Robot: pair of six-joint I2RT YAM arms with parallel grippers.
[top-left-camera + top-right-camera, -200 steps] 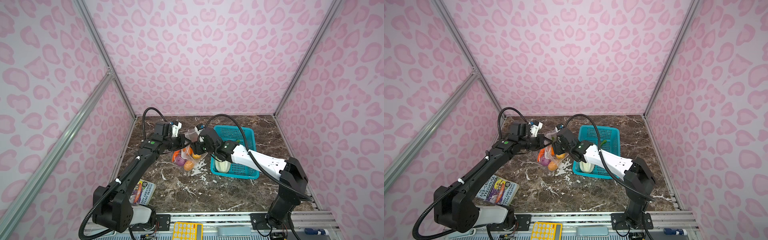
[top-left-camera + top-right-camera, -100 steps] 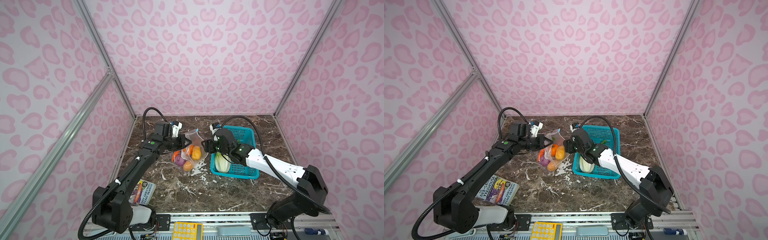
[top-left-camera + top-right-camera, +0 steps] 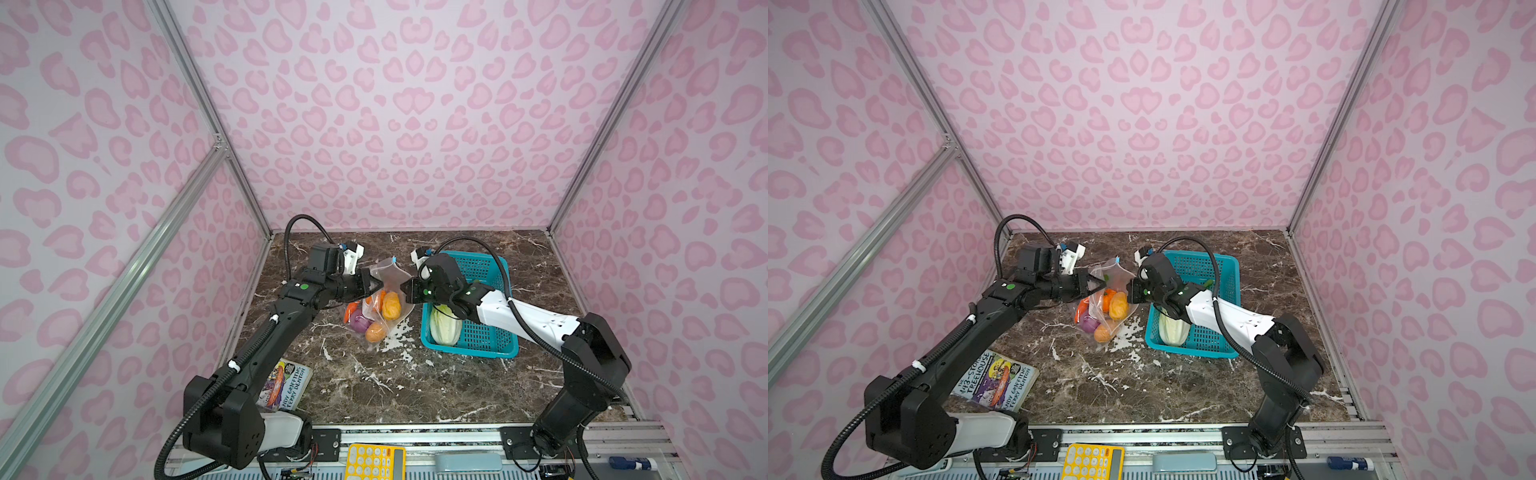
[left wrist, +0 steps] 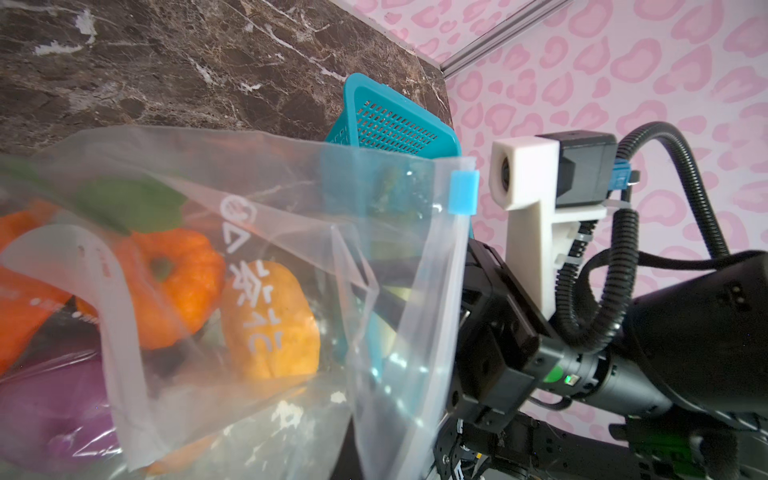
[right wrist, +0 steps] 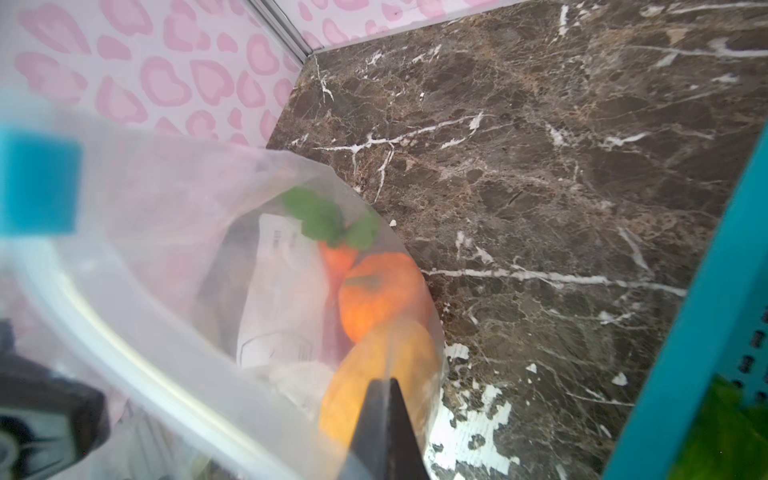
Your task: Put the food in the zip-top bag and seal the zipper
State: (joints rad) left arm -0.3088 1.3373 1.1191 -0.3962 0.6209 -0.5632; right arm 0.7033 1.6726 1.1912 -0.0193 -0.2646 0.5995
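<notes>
Book (image 3: 994, 380) on table (image 3: 415, 382) near-left; mid-table, cabbage (image 3: 444, 328) lies in basket (image 3: 469, 351), and beside it bag (image 3: 384, 276) holds onion (image 3: 360, 322), carrot (image 3: 351, 309) and orange pieces (image 3: 390, 305), left gripper (image 3: 378, 286) and right gripper (image 3: 404, 289) each clamped on a mouth edge, slider (image 3: 393, 259) farthest.

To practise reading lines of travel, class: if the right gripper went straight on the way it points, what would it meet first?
The zip-top bag: the right gripper is shut at its edge. Just inside it, probably the yellow-orange piece.
</notes>
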